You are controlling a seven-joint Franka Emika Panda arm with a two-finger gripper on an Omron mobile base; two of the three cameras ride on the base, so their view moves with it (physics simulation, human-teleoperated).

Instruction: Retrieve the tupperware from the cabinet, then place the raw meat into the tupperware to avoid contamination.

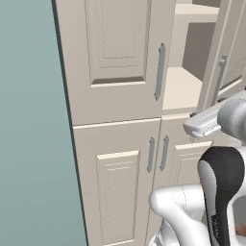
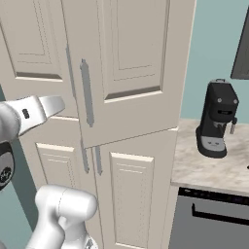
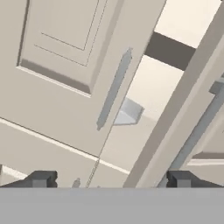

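With the end effector [image 3: 109, 179] spread wide, I advise a level reach past the open cabinet [image 3: 65, 65] door to the tupperware [image 3: 128, 113] near the shelf's front edge.

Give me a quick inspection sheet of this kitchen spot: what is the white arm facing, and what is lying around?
Surface: speckled beige stone counter, right of the cupboard.
Job's things: tall beige-cream cabinet with raised-panel doors; its upper right door stands open on pale shelves. A small white-grey plastic tub sits on a shelf, partly hidden behind the closed door's edge. Raw meat: nothing seen for certain.
Clutter: black coffee machine on the counter.
Claw: two-finger claw open, holding nothing, pointed at the gap.
Cables: nothing seen.
Surroundings: teal wall; dark grey appliance front under the counter.
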